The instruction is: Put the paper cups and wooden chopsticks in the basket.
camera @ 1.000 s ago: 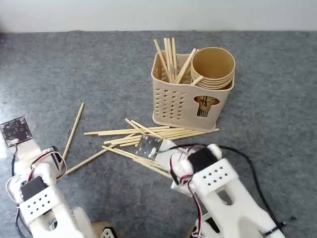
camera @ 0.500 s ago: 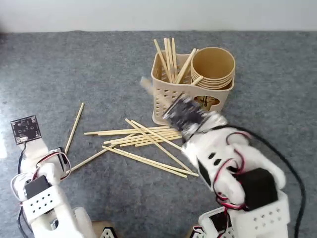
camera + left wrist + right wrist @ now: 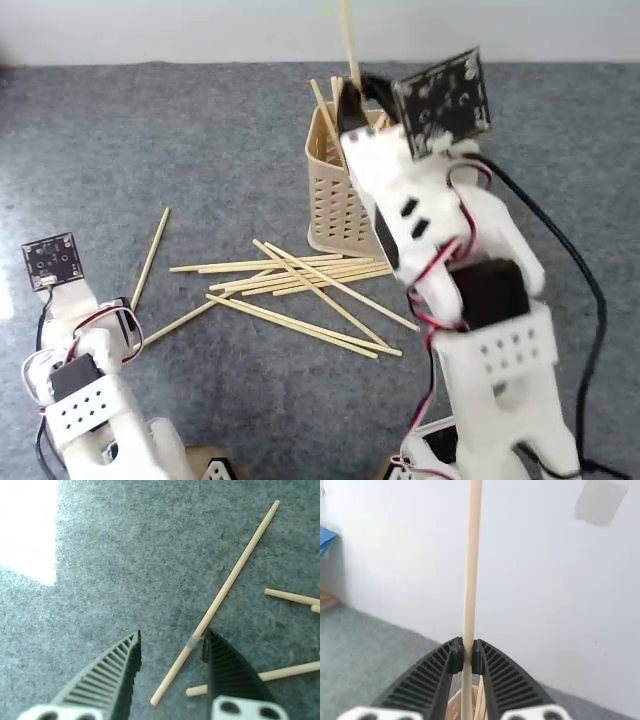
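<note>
Above basket rim, upright chopstick.

Grey carpet below white wall

We note basket right half hidden behind right arm, upper centre of high view; cannot tell contents there. Held chopstick cut by top edge. Left wrist view: upper chopstick and lower chopstick run off right edge, full lengths unknown to us.
</note>
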Robot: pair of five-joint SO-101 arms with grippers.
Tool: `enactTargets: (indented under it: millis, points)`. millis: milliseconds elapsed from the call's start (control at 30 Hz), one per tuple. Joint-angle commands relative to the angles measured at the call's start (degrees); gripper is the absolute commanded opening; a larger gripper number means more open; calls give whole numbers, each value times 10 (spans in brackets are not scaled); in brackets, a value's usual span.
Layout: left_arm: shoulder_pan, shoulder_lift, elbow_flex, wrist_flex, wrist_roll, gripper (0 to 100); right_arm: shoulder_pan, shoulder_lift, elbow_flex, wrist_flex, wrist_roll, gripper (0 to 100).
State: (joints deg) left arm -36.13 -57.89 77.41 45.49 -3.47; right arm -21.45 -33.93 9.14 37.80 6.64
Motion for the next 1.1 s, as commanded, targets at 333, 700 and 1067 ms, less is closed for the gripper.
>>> enactTargets:
  millis: [333,700,1067]
  points:
    - [4,-15,-3,-16,-4,199,69,242,-30,-101,-17,23]
    - [4,-15,-3,-16,-4,199,65,138,-30,43,-76,243]
    - [4,-14,-3,-16,-4,199,58,-33,-29,262,-134,221]
